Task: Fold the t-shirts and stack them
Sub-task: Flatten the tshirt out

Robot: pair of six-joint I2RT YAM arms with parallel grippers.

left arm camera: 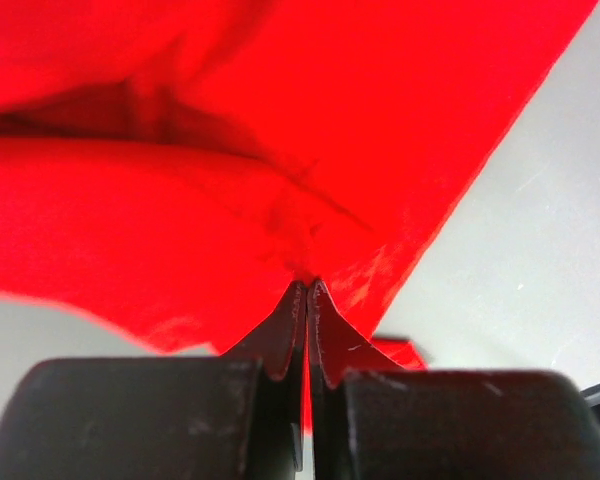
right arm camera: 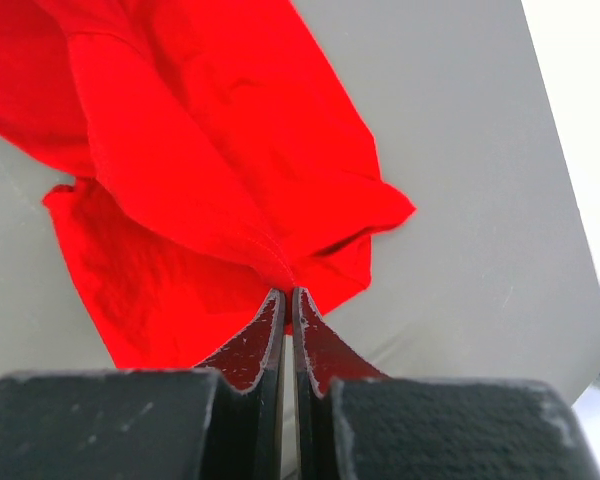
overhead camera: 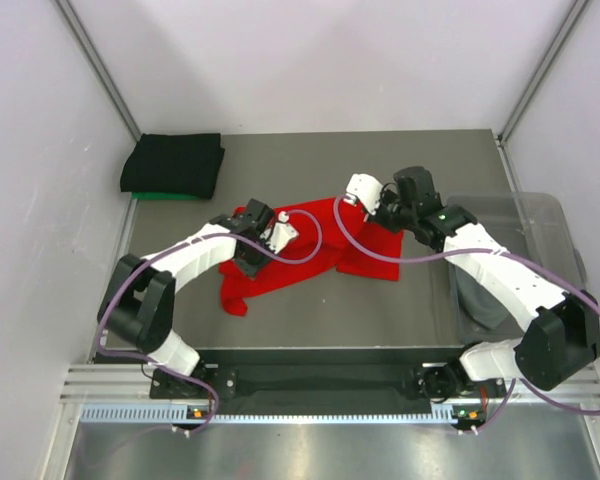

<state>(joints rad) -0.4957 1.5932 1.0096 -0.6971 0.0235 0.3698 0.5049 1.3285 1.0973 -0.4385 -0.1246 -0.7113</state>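
Grey tabletop (overhead camera: 380, 310) carries the red t-shirt (overhead camera: 310, 268), crumpled near its middle. We see our left gripper (left arm camera: 308, 287) pressed together on a fold of its cloth, and our right gripper (right arm camera: 288, 292) likewise pinching another fold. A black t-shirt (overhead camera: 172, 163) lies folded on a green t-shirt (overhead camera: 165, 196) at the far-left corner

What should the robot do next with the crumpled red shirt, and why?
The left gripper and right gripper are each shut on the red t-shirt, which lies bunched and creased. So probably lift them a little and draw them apart, to stretch it flat before folding.
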